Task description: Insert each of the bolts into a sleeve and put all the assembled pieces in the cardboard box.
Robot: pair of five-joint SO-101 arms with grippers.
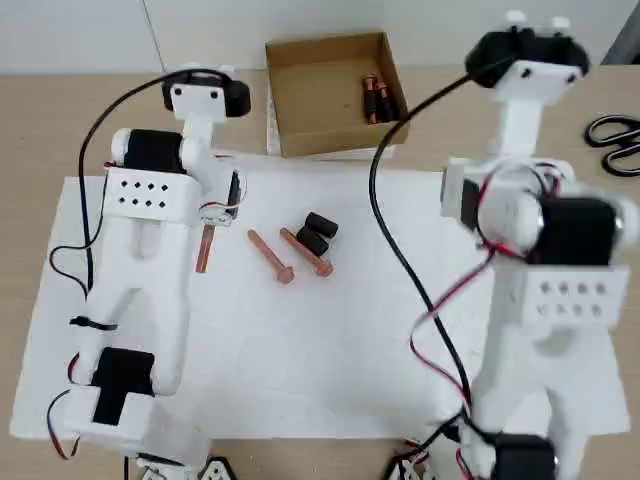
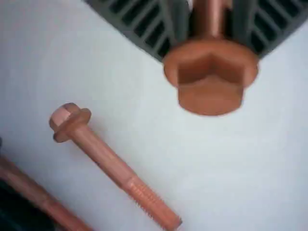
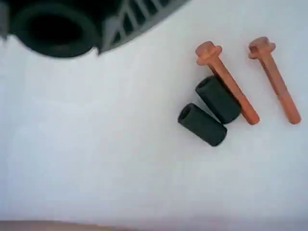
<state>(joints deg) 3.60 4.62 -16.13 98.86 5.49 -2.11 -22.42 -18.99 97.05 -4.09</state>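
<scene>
Closest to the left wrist camera hangs the held bolt [image 2: 210, 77], head towards the lens, its shank clamped between the ribbed left fingers [image 2: 137, 24], which are narrowed onto it. Three bolts are outside the box: this one and two loose bolts [image 1: 270, 257] [image 1: 307, 252] flat on the white sheet [image 1: 330, 360] covering the desk [image 1: 40, 150]. Three sleeves likewise: two loose sleeves [image 1: 321, 224] [image 1: 312, 242] side by side on the sheet, one touching a loose bolt, and a held sleeve [image 3: 53, 29] against the right fingers [image 3: 134, 17], which appear closed on it. Beyond the sheet stands the cardboard box [image 1: 300, 110], with assembled pieces [image 1: 376, 98] by its right wall, their count unclear. Scissors [image 1: 615, 140] lie near the desk's right edge
</scene>
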